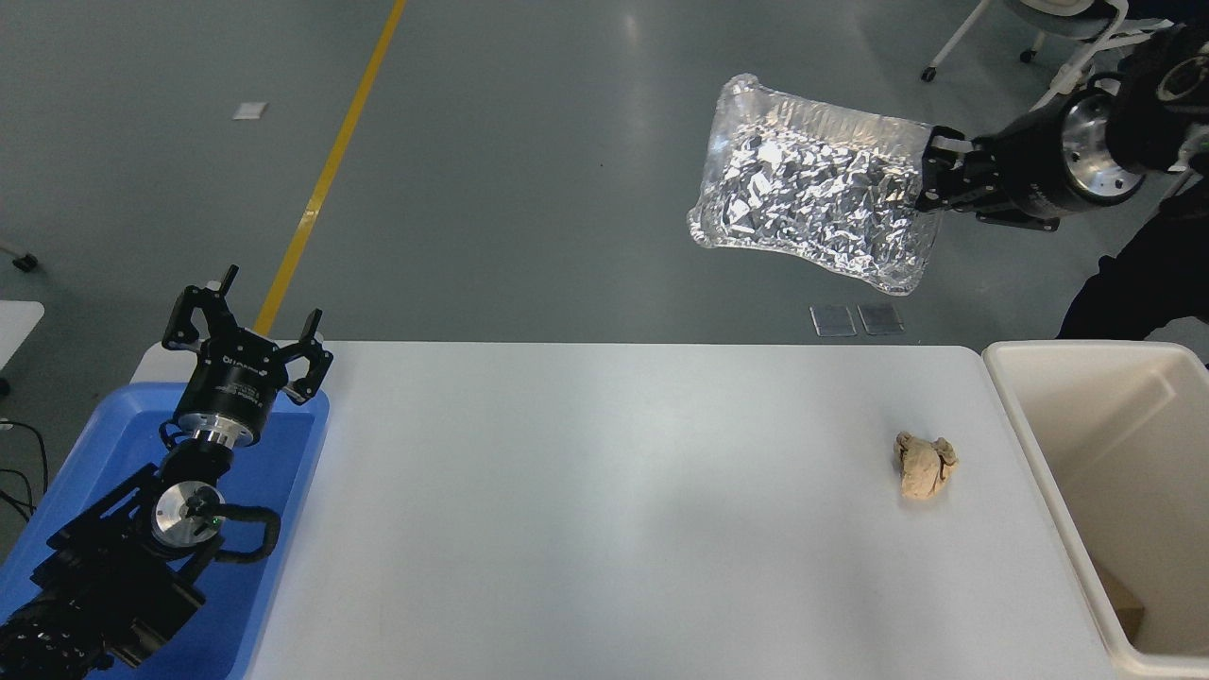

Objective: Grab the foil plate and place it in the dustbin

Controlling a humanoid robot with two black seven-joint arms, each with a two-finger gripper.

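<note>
R pincer (930,175) was pinching the foil plate (812,184) by its R short rim; I saw the plate held high in the air, tilted, open face toward cam, well clear of the surface (604,510). Rel. to the dustbin (1039,444): plate was up and to the L of it, past the surface's far edge in the picture, not above the bin opening as far as I could judge. R arm came in from the upper R edge, wrist pointing L.

Dustbin sat just off the surface's R end, touching or nearly touching it; couldn't tell which. Something brownish lay in its bottom near corner, too little visible to ID.

Beige paper wad (926,465) lay on the surface just L of the dustbin, apart from it.

L pincer (247,332) was parked far L of the dustbin, over the blue tray (283,444) at the surface's L end, fingers spread, holding nothing.

Two small flat grey squares (858,319) lay on the floor beyond the far edge, below the plate in the picture.
</note>
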